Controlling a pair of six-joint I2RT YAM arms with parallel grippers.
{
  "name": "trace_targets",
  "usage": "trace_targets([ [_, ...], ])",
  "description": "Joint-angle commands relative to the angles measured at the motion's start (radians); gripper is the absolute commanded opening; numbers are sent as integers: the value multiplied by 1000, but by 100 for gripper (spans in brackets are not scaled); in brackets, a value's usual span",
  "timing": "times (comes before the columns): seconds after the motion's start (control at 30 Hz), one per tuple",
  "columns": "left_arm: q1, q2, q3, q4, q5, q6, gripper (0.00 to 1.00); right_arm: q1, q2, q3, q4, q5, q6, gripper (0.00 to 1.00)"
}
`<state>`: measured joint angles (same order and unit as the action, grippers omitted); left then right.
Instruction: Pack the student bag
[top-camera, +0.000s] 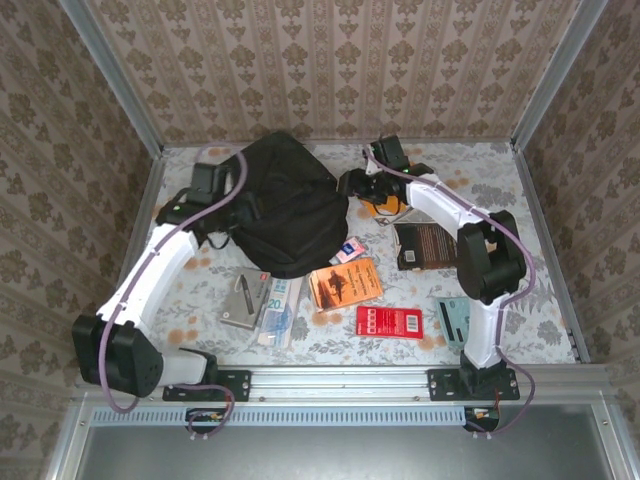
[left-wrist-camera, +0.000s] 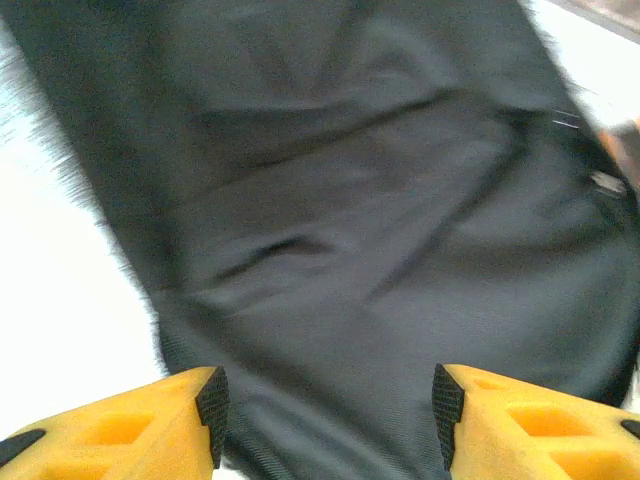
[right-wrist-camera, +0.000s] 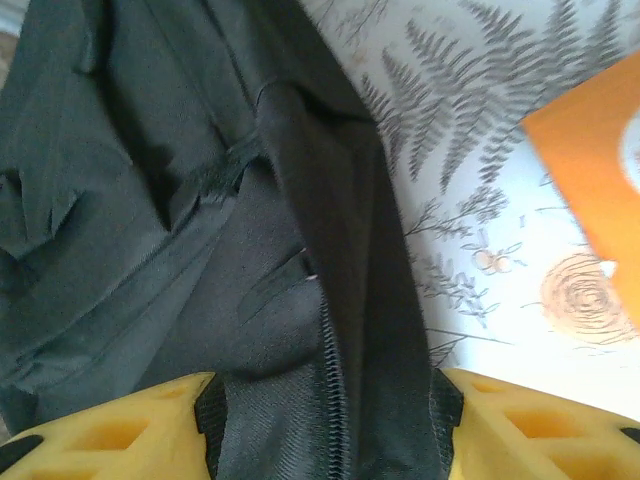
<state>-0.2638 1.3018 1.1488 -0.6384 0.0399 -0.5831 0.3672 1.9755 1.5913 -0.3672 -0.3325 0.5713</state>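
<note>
Rail (top-camera: 340, 382) along the bottom edge of the top view carries two arm bases, the left arm (top-camera: 150, 275) rising up the left side and the right arm (top-camera: 485, 260) up the right. Above it on the floral table (top-camera: 330, 342) lie eight loose flat things. In the lowest row are one red booklet (top-camera: 389, 321) at centre right, one teal sheet (top-camera: 455, 318) beside the right arm, one grey case (top-camera: 243, 298) and one banknote-printed pack (top-camera: 280, 310) touching it at centre left. Higher up are one orange book (top-camera: 345, 283), one small pink card (top-camera: 349, 250) and one dark brown book (top-camera: 425, 245). An eighth thing, an orange sheet (top-camera: 385, 207), sits partly under the right arm. The one student bag (top-camera: 285, 205), black and slumped, lies above centre, its lower edge just beside the orange book and the pink card. The left gripper (top-camera: 240, 208) is at the bag's left flank; in its wrist view the left gripper (left-wrist-camera: 325, 400) stands wide with nothing clasped, black cloth beyond its two yellow fingers (left-wrist-camera: 150, 430). The right gripper (top-camera: 350, 183) meets the bag's upper right edge; its wrist view shows the right gripper (right-wrist-camera: 325, 410) wide too, astride one zipped fold of the bag that reaches both pads. Patterned wall (top-camera: 330, 70) closes the top of the frame.
</note>
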Motion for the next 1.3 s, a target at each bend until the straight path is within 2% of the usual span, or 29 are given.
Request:
trace_targets([
  [0.0, 84, -3, -68, -37, -8, -147, 59, 15, 15, 29, -32, -56, -36, 58],
  [0.1, 114, 18, -104, -23, -40, -158, 59, 16, 20, 20, -18, -60, -33, 56],
  [0.27, 137, 132, -104, 70, 9, -175, 59, 18, 31, 9, -8, -71, -31, 53],
  [0.5, 141, 354, 38, 152, 127, -160, 53, 27, 21, -41, 40, -92, -8, 47],
  [0.6, 141, 418, 115, 155, 141, -141, 50, 34, 19, -72, 77, -110, 18, 45],
  [0.8, 148, 502, 309, 107, 87, -83, 50, 84, 6, -135, 150, -144, 78, 42],
  [0.93, 148, 547, 404, 71, 62, -47, 53, 164, -8, -182, 245, -181, 144, 42],
  [1.0, 148, 556, 436, 45, 30, -20, 54, 202, -8, -175, 251, -189, 147, 45],
  [1.07, 148, 545, 450, 21, -8, -5, 55, 217, -26, -171, 206, -123, 134, 54],
  [1.17, 143, 502, 436, 23, -8, -4, 56, 196, -88, -201, 144, 13, 122, 65],
  [1.27, 117, 455, 406, 40, 20, -9, 56, 149, -127, -226, 164, 7, 138, 69],
])
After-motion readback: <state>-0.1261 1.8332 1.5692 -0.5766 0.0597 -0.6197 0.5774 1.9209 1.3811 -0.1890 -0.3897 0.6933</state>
